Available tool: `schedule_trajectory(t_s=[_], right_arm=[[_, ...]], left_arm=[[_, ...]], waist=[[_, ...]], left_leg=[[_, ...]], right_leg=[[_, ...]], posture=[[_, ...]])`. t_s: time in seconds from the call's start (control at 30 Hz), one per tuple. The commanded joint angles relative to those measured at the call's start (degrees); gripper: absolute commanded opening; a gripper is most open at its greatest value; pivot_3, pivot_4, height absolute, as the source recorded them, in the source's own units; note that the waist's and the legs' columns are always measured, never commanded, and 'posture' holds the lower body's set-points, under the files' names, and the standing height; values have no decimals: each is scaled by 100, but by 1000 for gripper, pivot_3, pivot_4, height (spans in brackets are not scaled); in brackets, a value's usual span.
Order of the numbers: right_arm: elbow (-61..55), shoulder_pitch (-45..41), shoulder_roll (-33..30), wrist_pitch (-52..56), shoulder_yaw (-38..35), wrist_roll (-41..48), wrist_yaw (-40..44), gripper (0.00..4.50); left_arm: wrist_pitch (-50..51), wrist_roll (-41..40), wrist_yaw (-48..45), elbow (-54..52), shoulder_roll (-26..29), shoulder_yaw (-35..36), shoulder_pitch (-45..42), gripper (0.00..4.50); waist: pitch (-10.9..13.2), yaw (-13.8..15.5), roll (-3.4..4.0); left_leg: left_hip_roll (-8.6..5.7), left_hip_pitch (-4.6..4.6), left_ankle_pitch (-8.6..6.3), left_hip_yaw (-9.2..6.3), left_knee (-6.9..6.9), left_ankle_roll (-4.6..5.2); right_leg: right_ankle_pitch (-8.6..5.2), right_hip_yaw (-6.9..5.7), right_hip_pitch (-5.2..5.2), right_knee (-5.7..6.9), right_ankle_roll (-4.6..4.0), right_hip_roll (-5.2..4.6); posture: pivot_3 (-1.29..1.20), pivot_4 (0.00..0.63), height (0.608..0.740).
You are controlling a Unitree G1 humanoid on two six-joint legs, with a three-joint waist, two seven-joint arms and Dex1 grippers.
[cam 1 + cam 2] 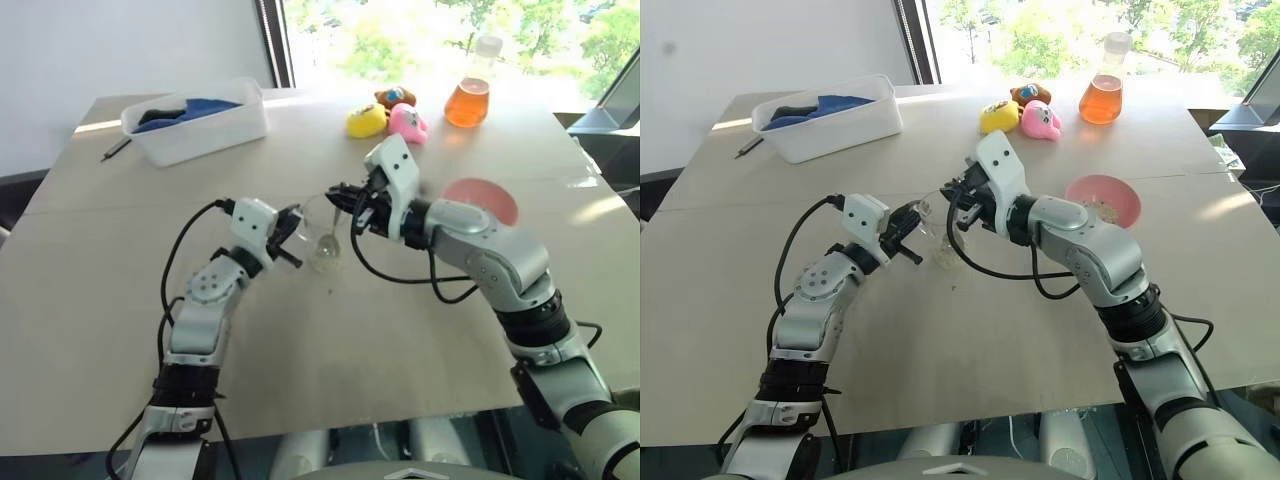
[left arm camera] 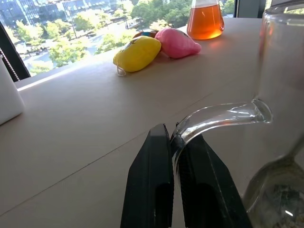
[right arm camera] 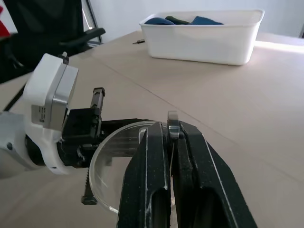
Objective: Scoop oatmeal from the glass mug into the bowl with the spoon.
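Left claw pinches the clear glass mug handle; right claw grips the silver spoon.

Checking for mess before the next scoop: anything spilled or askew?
A few pale specks lie on the table just in front of the glass mug, probably stray oatmeal. The mug stands upright; nothing else stands out.

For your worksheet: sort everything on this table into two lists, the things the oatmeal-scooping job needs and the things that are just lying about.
Part of the job:
- glass mug, handle held by the left gripper
- spoon, held by the right gripper
- pink bowl
- oatmeal in the mug

Just lying about:
- white tub
- flask of orange liquid
- soft toys
- pen
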Motion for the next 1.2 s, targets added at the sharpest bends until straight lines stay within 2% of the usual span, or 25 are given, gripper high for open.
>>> schedule_trajectory(t_s=[0.03,0.2,0.53,0.77,1.2], right_arm=[[71,-37,419,742,-698,552,-489,0],[312,-390,679,1532,-1699,1034,-995,0],[422,-995,558,1921,-2461,1292,-1390,0],[439,-1164,440,2121,-2884,1505,-1658,0],[938,-1586,743,2450,-4358,2597,-3140,0]], left_arm=[[-104,15,-31,-320,-28,-103,0,38],[-400,138,20,-225,-114,-165,101,38],[-1027,305,93,374,-223,-167,-54,38],[-1416,395,240,1015,-408,-163,-613,38],[-2358,456,432,2196,-796,-199,-1336,38]], waist=[[0,3,0],[1,-1,1],[0,-2,1],[0,-1,0],[1,-57,1]], left_leg=[[1,0,0,0,0,0],[-1,-2,0,-1,1,0],[-11,-1,0,3,1,0],[-13,-3,1,3,3,1],[-14,-7,1,4,3,1]], right_leg=[[0,0,0,0,0,0],[0,1,-2,1,0,-6],[0,2,-4,8,0,-4],[0,1,-5,11,0,-5],[0,1,-6,12,0,-5]], posture=[[0,150,740],[0,150,740],[0,150,740],[0,150,740],[0,150,740]])
